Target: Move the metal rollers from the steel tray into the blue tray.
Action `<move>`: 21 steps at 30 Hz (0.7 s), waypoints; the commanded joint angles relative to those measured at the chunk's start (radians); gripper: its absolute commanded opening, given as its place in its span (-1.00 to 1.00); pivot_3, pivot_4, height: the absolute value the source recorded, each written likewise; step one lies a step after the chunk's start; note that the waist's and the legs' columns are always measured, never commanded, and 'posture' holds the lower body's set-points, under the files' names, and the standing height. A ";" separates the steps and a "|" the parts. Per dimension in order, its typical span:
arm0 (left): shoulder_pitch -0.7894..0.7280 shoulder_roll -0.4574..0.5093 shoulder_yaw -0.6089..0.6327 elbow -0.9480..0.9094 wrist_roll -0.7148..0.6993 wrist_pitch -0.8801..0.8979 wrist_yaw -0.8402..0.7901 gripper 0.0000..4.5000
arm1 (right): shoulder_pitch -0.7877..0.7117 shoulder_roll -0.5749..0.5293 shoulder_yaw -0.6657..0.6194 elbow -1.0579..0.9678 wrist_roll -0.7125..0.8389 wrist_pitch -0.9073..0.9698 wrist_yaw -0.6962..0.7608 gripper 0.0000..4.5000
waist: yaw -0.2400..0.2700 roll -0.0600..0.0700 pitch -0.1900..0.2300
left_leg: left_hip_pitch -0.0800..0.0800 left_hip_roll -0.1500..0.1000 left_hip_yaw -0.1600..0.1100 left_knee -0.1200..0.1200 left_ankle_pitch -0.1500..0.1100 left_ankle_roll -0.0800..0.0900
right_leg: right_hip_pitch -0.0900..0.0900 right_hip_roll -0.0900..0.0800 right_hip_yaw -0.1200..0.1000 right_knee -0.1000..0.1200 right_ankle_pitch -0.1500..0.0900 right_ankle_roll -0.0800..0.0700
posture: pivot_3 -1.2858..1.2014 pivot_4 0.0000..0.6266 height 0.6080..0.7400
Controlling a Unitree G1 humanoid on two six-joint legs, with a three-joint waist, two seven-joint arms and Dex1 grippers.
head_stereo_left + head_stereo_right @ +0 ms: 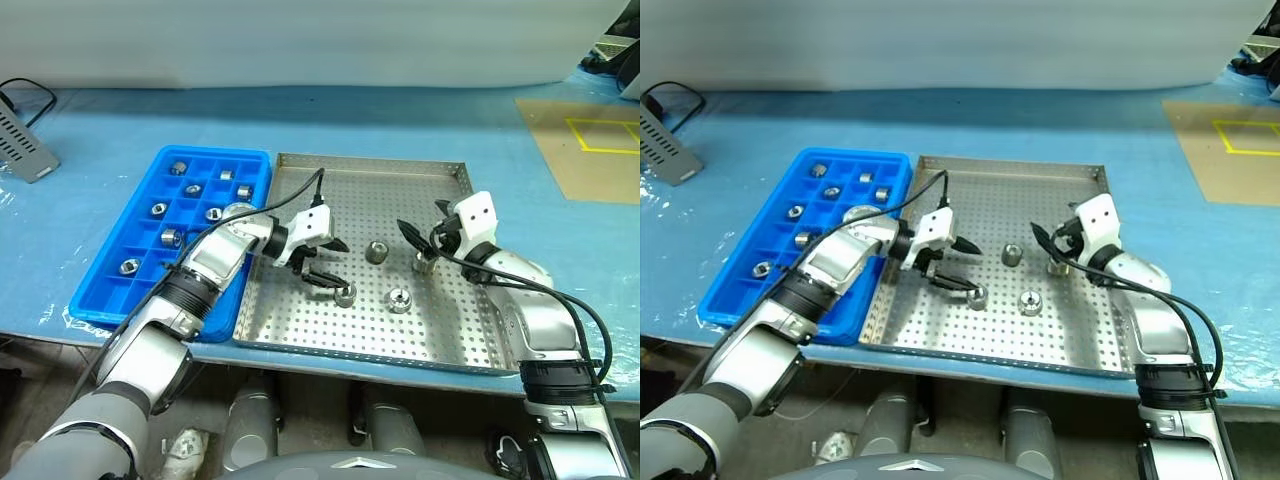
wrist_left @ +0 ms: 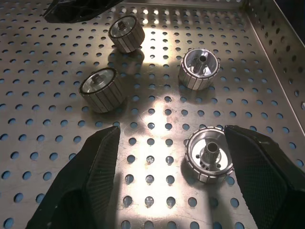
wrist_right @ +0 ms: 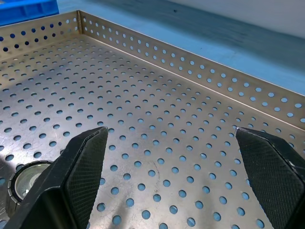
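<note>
Four small shiny silver metal rollers are lying on the large square perforated steel tray (image 1: 300,170), all standing on end with bores upward. The nearest roller (image 1: 345,295) is sitting at about five o'clock of the left gripper (image 1: 325,262), just beside it. In the left wrist view this roller (image 2: 209,155) is resting between the spread black fingers (image 2: 95,167), closer to one pad, not yet touched. The left arm is judged better placed for the coming pick. The right gripper (image 1: 424,238) is hovering with fingers apart, holding nothing, above another roller (image 1: 425,262). The bright blue compartmented plastic tray (image 1: 110,280), already holding rollers, is lying at nine o'clock on the blue desk (image 1: 400,120).
</note>
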 commanded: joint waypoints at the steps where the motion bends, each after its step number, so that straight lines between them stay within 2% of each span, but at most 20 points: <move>1: -0.023 -0.003 -0.026 0.004 0.026 -0.031 -0.049 0.64 | 0.004 -0.015 -0.029 -0.053 0.014 0.003 -0.005 1.00 | 0.001 0.000 0.000 | 0.000 0.000 0.000 0.000 0.000 0.000 | 0.000 0.000 0.000 0.000 0.000 0.000 | -0.07 -0.52 1.00; 12: 0.026 -0.049 -0.101 0.035 0.118 -0.114 -0.060 0.64 | 0.020 -0.005 -0.025 -0.072 0.010 0.013 -0.022 1.00 | 0.000 0.000 0.000 | 0.000 0.000 0.000 0.000 0.000 0.000 | 0.000 0.000 0.000 0.000 0.000 0.000 | -0.07 -0.52 1.00; 15: 0.039 -0.045 -0.107 0.056 0.149 -0.150 -0.048 0.37 | 0.021 -0.004 -0.024 -0.073 0.012 0.014 -0.026 1.00 | -0.001 0.000 0.000 | 0.000 0.000 0.000 0.000 0.000 0.000 | 0.000 0.000 0.000 0.000 0.000 0.000 | -0.07 -0.52 1.00; 19: 0.034 -0.058 -0.063 0.059 0.125 -0.141 -0.025 -0.23 | 0.020 -0.002 -0.024 -0.078 0.014 0.019 -0.028 1.00 | 0.000 0.000 0.000 | 0.001 0.000 0.000 0.001 0.000 0.000 | 0.001 0.000 0.000 0.000 0.000 0.000 | -0.07 -0.52 1.00; 21: 0.027 -0.073 -0.027 0.047 0.095 -0.097 -0.008 -0.24 | 0.018 -0.001 -0.023 -0.078 0.017 0.020 -0.025 1.00 | 0.000 0.000 0.000 | 0.001 0.000 0.000 0.001 0.000 0.000 | 0.002 0.000 0.000 0.000 0.000 0.000 | -0.07 -0.52 1.00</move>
